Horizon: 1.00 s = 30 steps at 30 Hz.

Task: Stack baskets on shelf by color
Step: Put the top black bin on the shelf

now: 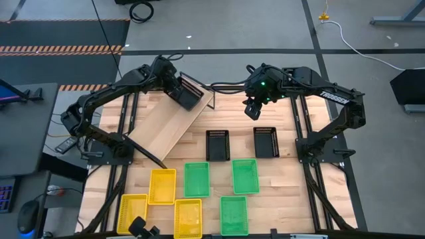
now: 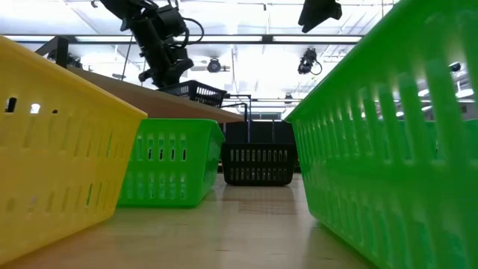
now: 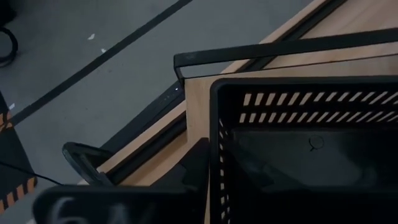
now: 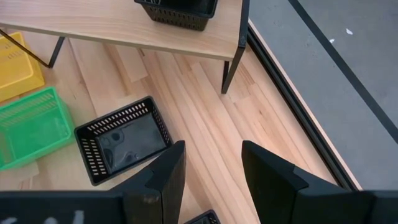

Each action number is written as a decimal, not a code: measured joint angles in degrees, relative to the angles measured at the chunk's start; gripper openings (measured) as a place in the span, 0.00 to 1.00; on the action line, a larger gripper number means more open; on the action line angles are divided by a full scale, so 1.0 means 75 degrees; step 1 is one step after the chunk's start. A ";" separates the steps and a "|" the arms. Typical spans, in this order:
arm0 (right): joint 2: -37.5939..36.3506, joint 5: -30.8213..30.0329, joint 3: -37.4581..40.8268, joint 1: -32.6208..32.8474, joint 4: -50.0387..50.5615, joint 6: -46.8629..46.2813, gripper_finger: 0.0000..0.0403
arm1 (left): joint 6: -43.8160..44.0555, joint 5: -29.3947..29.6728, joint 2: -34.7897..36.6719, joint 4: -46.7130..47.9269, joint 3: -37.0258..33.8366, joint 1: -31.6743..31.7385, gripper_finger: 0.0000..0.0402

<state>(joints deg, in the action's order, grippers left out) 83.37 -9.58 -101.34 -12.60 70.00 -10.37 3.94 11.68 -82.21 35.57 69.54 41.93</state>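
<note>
A black basket (image 1: 191, 93) (image 3: 311, 149) sits on the far end of the slanted light-wood shelf (image 1: 169, 126). My left gripper (image 1: 179, 88) is at this basket's far-left wall, shut on it. My right gripper (image 1: 252, 111) (image 4: 211, 168) hangs open above the far middle of the table, touching nothing. Two more black baskets (image 1: 217, 145) (image 1: 265, 142) stand on the table. Nearer lie three green baskets (image 1: 196, 179) (image 1: 244, 176) (image 1: 234, 214) and three yellow ones (image 1: 163, 186) (image 1: 132, 214) (image 1: 188, 218). My left gripper grips the black basket by the rim of one short wall (image 3: 216, 155), coming from above and slanting. One finger (image 3: 194, 168) lies outside the wall; the other is lost in the dark inside. The basket's bottom rests on the shelf's far end (image 3: 199, 106).
The shelf runs diagonally across the table's far left, on black legs (image 4: 231, 62). Bare tabletop lies between the shelf and the two black baskets. In the low view a yellow basket (image 2: 52, 149) and a green basket (image 2: 403, 149) stand close to the camera.
</note>
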 joint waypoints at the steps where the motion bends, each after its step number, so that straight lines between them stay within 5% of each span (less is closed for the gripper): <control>1: 0.0000 0.0000 0.0000 0.0000 0.0000 0.0000 0.41 | 0.0069 0.0000 0.0000 0.0001 0.0000 0.0000 0.11; 30: 0.0003 -0.0137 0.0002 0.0000 -0.0006 0.0000 0.41 | 0.0963 -0.0044 0.0000 0.0102 0.0000 -0.0009 0.12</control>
<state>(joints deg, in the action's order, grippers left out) 83.40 -10.61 -101.32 -12.60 69.95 -10.37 11.16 11.35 -82.21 36.34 69.54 41.87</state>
